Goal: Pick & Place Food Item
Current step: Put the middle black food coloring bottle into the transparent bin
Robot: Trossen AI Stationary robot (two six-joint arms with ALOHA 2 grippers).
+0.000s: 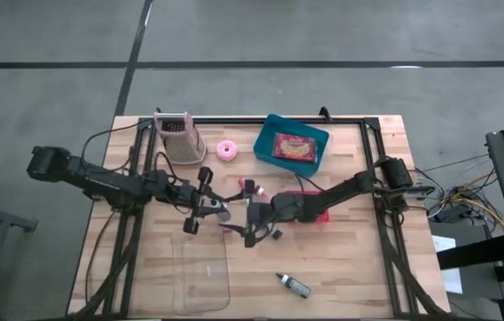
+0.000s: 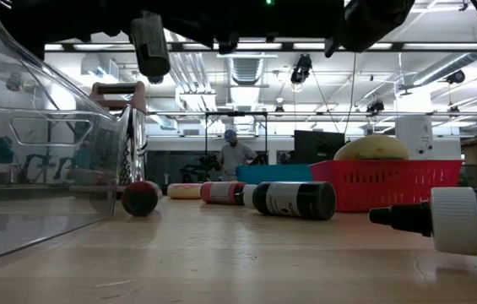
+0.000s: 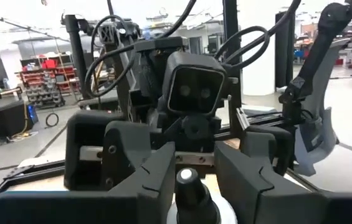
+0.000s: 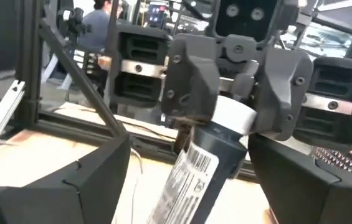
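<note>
Mid-table the left gripper (image 4: 235, 93) clamps the capped end of a dark bottle (image 4: 191, 171) whose body hangs between the right gripper's (image 3: 194, 174) wide-spread fingers, so the handover looks done and the placing remains.

High view overhead; low view level at tabletop; wrist views close, seemingly facing each other — sharing bottle (image 4: 191, 168).

Both arms reach inward over the middle of the bench, wrists nearly level, tips facing each other at close range. The left tool (image 4: 235, 93) has its fingers closed on a bottle's capped end. The right tool (image 1: 253, 218) has its fingers spread wide.
</note>
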